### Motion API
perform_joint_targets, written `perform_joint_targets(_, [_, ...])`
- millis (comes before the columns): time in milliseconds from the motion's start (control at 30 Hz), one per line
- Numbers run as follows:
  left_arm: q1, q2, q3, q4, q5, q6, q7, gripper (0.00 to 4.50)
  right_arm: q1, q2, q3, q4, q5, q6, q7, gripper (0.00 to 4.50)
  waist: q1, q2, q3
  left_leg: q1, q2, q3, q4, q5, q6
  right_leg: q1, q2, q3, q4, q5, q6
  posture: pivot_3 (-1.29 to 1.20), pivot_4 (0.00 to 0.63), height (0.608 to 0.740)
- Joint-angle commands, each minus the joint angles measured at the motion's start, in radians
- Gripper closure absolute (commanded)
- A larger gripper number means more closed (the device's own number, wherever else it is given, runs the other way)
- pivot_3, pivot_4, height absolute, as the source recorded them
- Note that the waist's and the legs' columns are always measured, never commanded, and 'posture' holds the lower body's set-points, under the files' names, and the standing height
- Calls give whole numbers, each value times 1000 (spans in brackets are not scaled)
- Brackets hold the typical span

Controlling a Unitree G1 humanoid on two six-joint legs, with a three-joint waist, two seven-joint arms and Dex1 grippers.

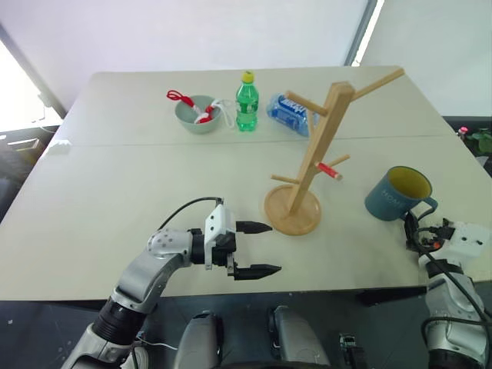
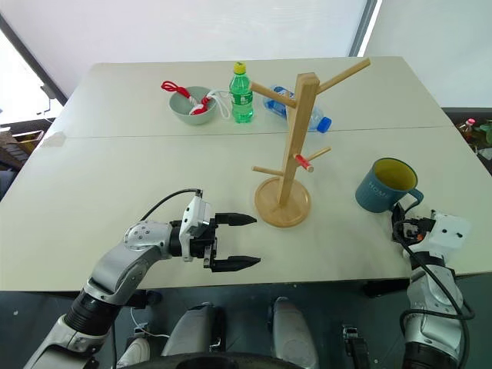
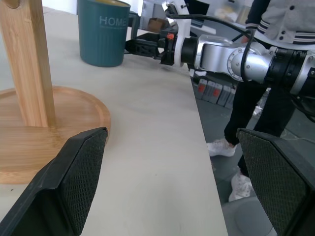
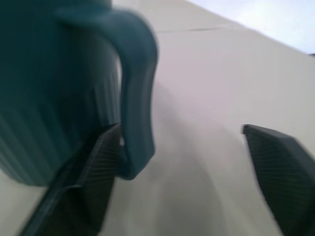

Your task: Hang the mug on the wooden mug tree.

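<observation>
Lab-like test room, plain white table [image 1: 115, 192], pale window blinds [image 1: 192, 31], a standing person [image 3: 266, 73] watching

The left arm [image 1: 154, 265] is silver-grey metal with rounded joint housings, a black band at the wrist and a white block behind the left end effector [image 1: 257, 248], whose two fingers are black, tapered and textured. A black cable loops over it. The right end effector [image 3: 140, 46] carries a white housing, black cables and a small red mark.
</observation>
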State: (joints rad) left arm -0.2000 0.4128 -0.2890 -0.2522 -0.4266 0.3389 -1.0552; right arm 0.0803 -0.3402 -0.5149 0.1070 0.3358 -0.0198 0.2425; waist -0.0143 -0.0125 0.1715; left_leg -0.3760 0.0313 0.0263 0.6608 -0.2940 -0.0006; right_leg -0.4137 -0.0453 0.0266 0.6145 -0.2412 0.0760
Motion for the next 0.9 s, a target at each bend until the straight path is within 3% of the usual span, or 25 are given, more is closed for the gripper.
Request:
perform_joint_targets(33, [1, 4, 16, -42, -18, -3, 6, 0, -12, -8, -10, 2, 23, -11, 18, 2937, 1, 0, 0, 0, 0, 0, 0, 0, 0, 0, 0, 0, 0, 0, 0, 0, 150, 740])
perform_joint_targets(133, [-4, 6, 16, -37, -17, -6, 5, 0, -17, -4, -9, 9, 26, -21, 27, 4470, 0, 0, 0, 0, 0, 0, 0, 0, 0, 0, 0, 0, 0, 0, 0, 0, 150, 740])
perform_joint_targets(267, [-8, 6, 14, -31, -18, -9, 3, 0, -4, -18, 6, -6, 5, -53, 52, 4470, 0, 0, 0, 0, 0, 0, 0, 0, 0, 1, 0, 0, 0, 0, 0, 0, 150, 740])
perform_joint_targets(367, [-7, 5, 16, -26, -17, -12, 6, 0, 50, -67, 71, -81, -98, -100, 92, 4470, 0, 0, 0, 1, 0, 0, 0, 0, 0, 1, 0, 0, 0, 0, 0, 0, 150, 740])
perform_joint_targets(667, [-16, 17, 37, 38, 13, -64, 15, 0, 253, -307, 198, -438, -427, -219, 201, 4470, 1, -1, 0, 1, -1, 0, 0, 0, 0, 1, 2, 0, 0, -1, 1, 0, 150, 740])
perform_joint_targets(900, [-43, 14, 75, 86, 19, -110, 20, 0, 145, -401, 145, -632, -426, -154, 250, 4470, 0, -2, 1, 1, -1, 1, 2, 0, 0, 1, 1, 0, 0, 0, 1, 0, 150, 740])
